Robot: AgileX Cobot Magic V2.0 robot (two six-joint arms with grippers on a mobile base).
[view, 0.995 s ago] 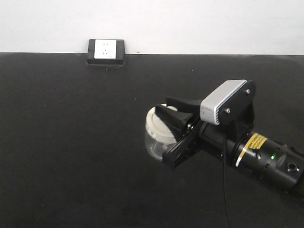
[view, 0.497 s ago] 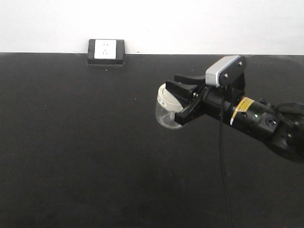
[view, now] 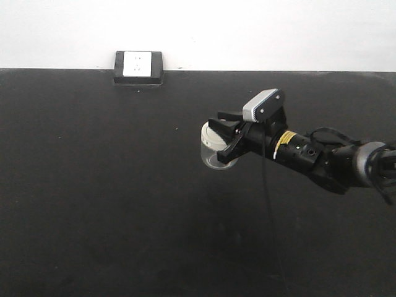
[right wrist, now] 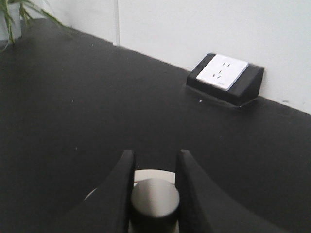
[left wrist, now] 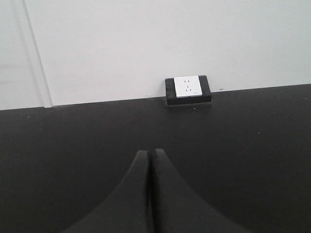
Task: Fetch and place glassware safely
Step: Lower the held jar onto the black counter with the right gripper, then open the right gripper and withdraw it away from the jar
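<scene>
Right gripper point(view: 226, 137) is clamped on the glass jar point(view: 214, 152), one finger over the cream-white lid point(view: 211, 134) and the other lower against the clear body; the right wrist view shows both fingers point(right wrist: 118, 191) narrowly parted around a dark round knob point(right wrist: 154, 199), with a sliver of pale lid behind them. Jar sits right of the tabletop's middle, nearer the far edge than the near one. Cannot tell from the front view whether its base touches the black tabletop point(view: 93, 185) or hangs just above it; no clear gap shows. Left gripper point(left wrist: 150, 194): fingers pressed together, holding nothing, aimed toward the far edge where the wall socket block point(left wrist: 187, 90) sits. Progress, as a judgement: fetch part appears achieved, since the jar is in grasp. Remaining: set it down upright, confirm it rests stably, release the grip, withdraw the arm without nudging it.
</scene>
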